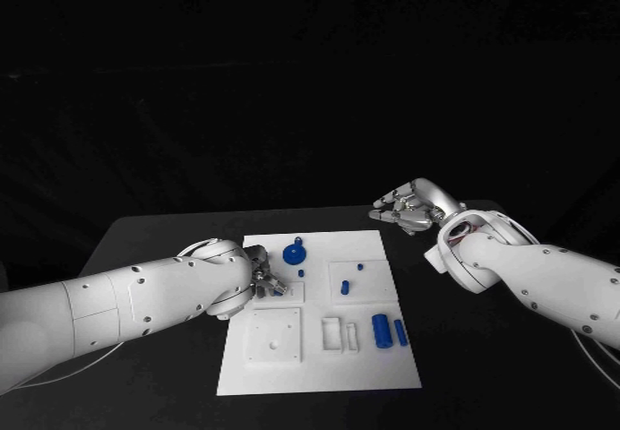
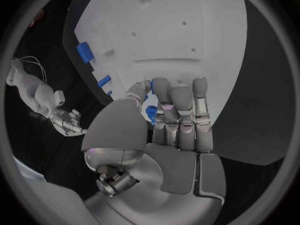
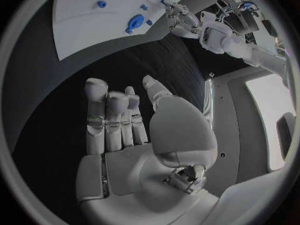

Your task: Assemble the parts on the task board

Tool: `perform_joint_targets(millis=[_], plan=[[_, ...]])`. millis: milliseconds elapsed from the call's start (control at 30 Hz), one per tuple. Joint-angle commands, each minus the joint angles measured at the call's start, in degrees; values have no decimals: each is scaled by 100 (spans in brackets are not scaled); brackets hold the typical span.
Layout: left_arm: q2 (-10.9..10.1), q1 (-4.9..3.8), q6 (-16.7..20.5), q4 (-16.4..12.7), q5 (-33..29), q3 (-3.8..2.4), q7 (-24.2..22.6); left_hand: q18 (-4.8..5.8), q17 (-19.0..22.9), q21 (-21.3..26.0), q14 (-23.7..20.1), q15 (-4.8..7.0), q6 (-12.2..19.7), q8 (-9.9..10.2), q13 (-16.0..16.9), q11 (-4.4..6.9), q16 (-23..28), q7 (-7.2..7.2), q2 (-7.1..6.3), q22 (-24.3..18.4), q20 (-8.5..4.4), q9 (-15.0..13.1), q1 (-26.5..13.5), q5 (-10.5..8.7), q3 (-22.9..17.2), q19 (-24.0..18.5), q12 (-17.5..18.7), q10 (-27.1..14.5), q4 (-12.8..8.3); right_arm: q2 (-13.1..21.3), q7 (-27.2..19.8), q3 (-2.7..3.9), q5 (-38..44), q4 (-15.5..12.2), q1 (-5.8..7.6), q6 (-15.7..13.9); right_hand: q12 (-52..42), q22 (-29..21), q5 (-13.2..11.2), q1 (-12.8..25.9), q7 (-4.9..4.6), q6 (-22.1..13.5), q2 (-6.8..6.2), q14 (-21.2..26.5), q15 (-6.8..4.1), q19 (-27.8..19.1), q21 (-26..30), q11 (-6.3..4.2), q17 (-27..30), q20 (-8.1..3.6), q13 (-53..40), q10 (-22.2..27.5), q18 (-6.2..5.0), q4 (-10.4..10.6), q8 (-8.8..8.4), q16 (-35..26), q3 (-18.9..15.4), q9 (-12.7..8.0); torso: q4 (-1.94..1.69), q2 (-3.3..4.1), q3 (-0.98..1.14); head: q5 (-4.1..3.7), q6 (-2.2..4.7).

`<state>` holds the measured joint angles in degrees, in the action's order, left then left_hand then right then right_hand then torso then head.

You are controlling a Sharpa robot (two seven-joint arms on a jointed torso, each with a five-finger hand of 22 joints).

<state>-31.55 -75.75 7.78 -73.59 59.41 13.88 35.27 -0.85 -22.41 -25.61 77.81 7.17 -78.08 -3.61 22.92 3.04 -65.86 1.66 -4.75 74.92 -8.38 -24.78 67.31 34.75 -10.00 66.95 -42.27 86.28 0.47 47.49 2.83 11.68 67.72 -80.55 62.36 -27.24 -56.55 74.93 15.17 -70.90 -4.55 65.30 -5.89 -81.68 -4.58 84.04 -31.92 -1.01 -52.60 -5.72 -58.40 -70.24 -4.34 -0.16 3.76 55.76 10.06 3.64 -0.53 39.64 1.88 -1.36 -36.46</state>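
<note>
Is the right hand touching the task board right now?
Apart. The head view shows the right hand raised beyond the task board, with black table between them.

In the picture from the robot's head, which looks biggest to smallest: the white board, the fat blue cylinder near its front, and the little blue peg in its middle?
Largest to smallest in the head view:
1. White board
2. Fat blue cylinder
3. Little blue peg

All three lie on one table, so nearness hardly skews this.

The head camera looked steeply down from above at the task board at six o'clock. Each wrist camera sat close behind its own palm; both also caught the task board.
</note>
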Motion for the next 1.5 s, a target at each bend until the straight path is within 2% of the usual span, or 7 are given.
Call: perform_joint_targets(millis=[33, 500, 567, 833, 1000, 1200, 1500], plan=[[34, 9, -125, -4, 40, 2, -38, 71, -9, 50, 15, 50, -403, -20, 5, 246, -29, -360, 55, 112, 34, -1, 28, -36, -885, 31, -19, 44, -871, -6, -56, 4, 49, -1, 0, 53, 10, 349, 20, -18, 16, 17, 16, 29, -18, 35, 34, -10, -1, -6, 8, 37, -48, 5, -21, -13, -22, -1, -2, 3, -1, -14, -3], [108, 30, -203, 87, 66, 1, -63, 75, 4, 111, 0, 44, -395, -18, -15, 235, -18, -366, 45, 107, 51, -19, 24, -131, -828, 43, -20, 43, -748, -8, -55, 4, 47, 4, 0, 55, 15, 348, 34, -11, 16, 15, 12, 31, -18, 34, 37, -10, 2, -6, 12, 40, -48, 13, -21, -17, -23, -1, -6, 2, -10, -51, -10], [109, 32, -218, 97, 67, 1, -63, 85, 12, 139, -5, 41, -381, -17, -25, 231, -11, -369, 60, 99, 62, -19, 26, -452, -783, 46, -16, 44, -681, -6, -55, 4, 46, 3, 0, 53, 13, 347, 36, -4, 15, 14, 9, 30, -18, 34, 41, -9, -1, -6, 10, 38, -48, 19, -21, -14, -26, -1, -9, 1, -10, -53, -12], [105, 34, -218, 119, 67, 1, -66, 85, 46, 304, -14, 28, -351, -13, -56, 230, 5, -403, -32, 77, 104, 3, 19, -1227, -526, 96, -15, 44, -266, -6, -54, 4, 43, 8, 0, 49, 19, 345, 54, 8, 15, 7, 2, 34, -17, 33, 49, -8, 8, -5, 15, 41, -49, 34, -21, -24, -37, -1, -10, -2, -12, -52, -6], [105, 34, -189, 131, 66, 1, -76, 85, 77, 440, -20, 23, -393, -14, -73, 237, 8, -430, -213, 84, 124, 73, 109, -1717, -378, 151, -17, 45, 333, -8, -55, 4, 41, 9, -1, 47, 19, 347, 61, 14, 13, 3, -2, 31, -17, 35, 40, -7, 4, -5, 16, 39, -49, 46, -21, -20, -48, -1, -6, -5, -11, -55, -2], [98, 34, -133, 151, 66, 0, -80, 85, 105, 559, -22, 22, -450, -19, -90, 227, 1, -435, -401, 103, 132, 119, 224, -1989, -287, 205, -16, 41, 915, -6, -56, 4, 39, 13, -1, 43, 20, 346, 71, 13, 13, -2, -3, 30, -17, 37, 45, -7, 3, -4, 17, 38, -50, 59, -22, -18, -61, -1, -7, -4, -9, -55, 2], [78, 35, -45, 203, 79, 0, -79, 85, 125, 614, -30, 16, -495, -18, -98, 223, -5, -427, -514, 109, 142, 109, 157, -2448, -225, 226, -24, 45, 1258, 1, -58, 4, 36, 13, -1, 33, 25, 347, 87, 10, 11, -7, -6, 29, -16, 37, 45, -7, 3, -3, 23, 40, -51, 73, -21, -17, -79, -1, -7, -1, -9, -61, 11]])
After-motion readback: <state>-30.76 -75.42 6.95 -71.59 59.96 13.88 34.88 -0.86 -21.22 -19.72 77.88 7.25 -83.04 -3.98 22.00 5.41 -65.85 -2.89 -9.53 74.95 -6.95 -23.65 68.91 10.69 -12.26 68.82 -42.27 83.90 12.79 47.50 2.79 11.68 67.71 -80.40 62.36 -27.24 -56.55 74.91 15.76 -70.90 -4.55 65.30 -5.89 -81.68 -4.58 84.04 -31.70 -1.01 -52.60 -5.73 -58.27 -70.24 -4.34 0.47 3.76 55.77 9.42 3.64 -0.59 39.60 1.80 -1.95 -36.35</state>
